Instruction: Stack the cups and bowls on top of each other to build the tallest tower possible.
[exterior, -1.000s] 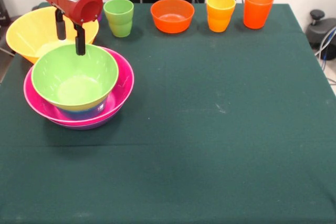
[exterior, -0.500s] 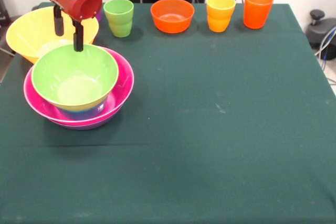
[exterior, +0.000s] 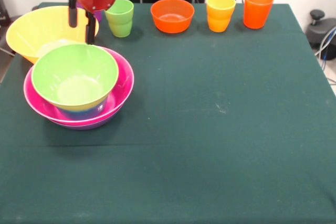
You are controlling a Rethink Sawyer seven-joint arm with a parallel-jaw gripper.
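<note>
Change: the gripper (exterior: 81, 23) has lifted off the light green bowl (exterior: 74, 76) and shifted toward the light green cup (exterior: 119, 17); its two fingers hang apart, released, holding nothing.
Below the gripper: the tower (exterior: 79, 95), with the green bowl nested in the pink bowl (exterior: 122, 88), a purple rim showing beneath.
Behind the gripper: the yellow bowl (exterior: 31, 32), touching the tower's rim.
Just beside it: the green cup, upright.
Farther out: orange bowl (exterior: 172, 15), yellow-orange cup (exterior: 220, 12), orange cup (exterior: 258, 9), in a row.
Meaning: the green bowl looks placed; next pickup is probably the cup or yellow bowl.
</note>
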